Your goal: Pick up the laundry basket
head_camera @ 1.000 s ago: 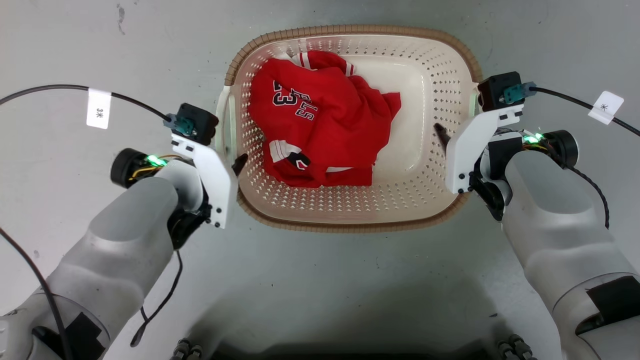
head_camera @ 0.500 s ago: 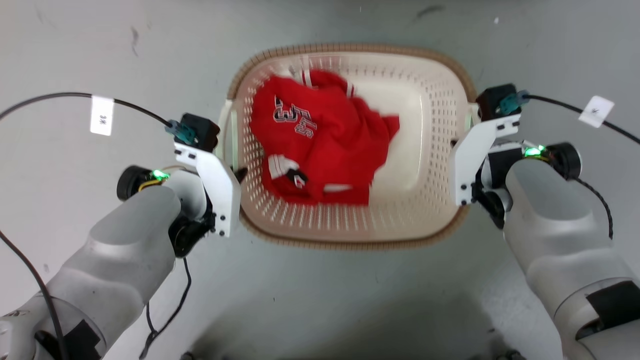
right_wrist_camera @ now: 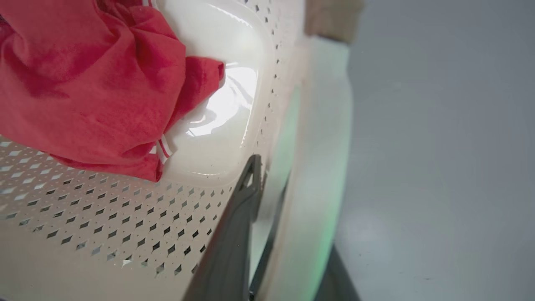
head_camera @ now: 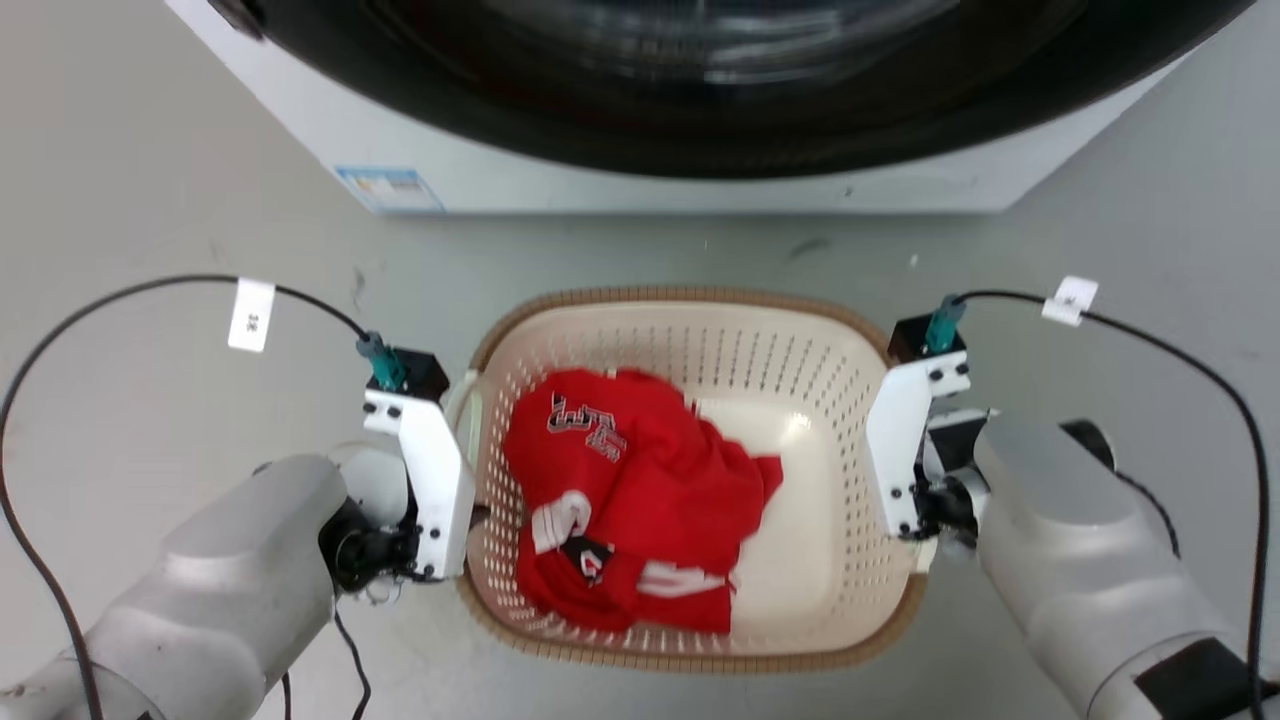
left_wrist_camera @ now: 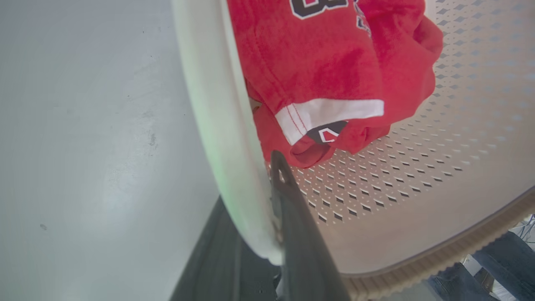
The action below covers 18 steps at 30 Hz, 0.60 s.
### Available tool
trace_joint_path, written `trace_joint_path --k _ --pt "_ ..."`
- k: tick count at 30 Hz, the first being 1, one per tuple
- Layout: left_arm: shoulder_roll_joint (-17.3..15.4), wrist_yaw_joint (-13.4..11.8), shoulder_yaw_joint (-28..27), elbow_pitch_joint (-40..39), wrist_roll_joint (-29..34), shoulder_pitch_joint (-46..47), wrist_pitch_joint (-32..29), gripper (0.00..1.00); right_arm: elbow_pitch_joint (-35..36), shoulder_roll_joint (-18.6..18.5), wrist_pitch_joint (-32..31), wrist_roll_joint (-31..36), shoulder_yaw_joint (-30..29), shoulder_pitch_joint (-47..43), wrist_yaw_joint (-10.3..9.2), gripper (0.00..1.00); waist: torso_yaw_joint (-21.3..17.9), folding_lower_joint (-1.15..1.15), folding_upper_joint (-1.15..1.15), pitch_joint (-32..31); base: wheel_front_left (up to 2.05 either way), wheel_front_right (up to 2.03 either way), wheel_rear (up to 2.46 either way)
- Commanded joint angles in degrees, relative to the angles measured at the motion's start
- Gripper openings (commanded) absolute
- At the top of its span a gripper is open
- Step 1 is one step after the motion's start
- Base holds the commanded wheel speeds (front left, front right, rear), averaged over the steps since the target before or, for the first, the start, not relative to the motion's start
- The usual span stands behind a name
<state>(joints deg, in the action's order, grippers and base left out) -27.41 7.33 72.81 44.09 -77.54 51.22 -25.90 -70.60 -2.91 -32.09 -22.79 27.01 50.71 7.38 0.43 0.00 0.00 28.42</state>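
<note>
The laundry basket is cream-white and perforated with a brown woven-look rim, and it hangs between my two arms in the head view. A crumpled red jersey lies inside it. My left gripper is shut on the left white handle, with one dark finger inside the wall and the other outside. My right gripper is shut on the right handle in the same way, its inner finger against the perforated wall. White wrist brackets hide most of both grippers from above.
A white washing machine with a dark round door stands just beyond the basket across the top of the head view. Grey floor lies on both sides. Black cables with white tags loop from each wrist.
The whole head picture has shifted, so the camera moved: the washing machine came into view and the basket now shows lower. Both grippers stayed at the handles. The right inner finger closed against the wall.
</note>
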Motion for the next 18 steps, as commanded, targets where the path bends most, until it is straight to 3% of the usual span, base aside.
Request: trace_joint_path --k 1,7,18 --pt "-0.3 0.2 0.2 -0.6 -0.7 -1.4 -1.6 0.00 0.4 0.1 -1.6 -1.5 0.9 -2.3 0.20 0.00 -0.6 0.00 0.00 -8.4 0.00 0.00 0.00" --pt "-0.5 0.2 0.4 -2.4 -2.3 -4.5 -6.8 0.00 3.5 0.3 -8.0 -7.1 5.4 -5.1 0.31 0.00 -1.7 0.00 0.00 -18.1 0.00 0.00 0.00" --pt "0.2 0.4 0.4 -1.9 -4.3 -7.8 -13.7 0.00 5.0 0.5 -14.2 -13.0 10.1 -7.4 0.46 0.00 -2.7 0.00 0.00 -28.0 0.00 0.00 0.00"
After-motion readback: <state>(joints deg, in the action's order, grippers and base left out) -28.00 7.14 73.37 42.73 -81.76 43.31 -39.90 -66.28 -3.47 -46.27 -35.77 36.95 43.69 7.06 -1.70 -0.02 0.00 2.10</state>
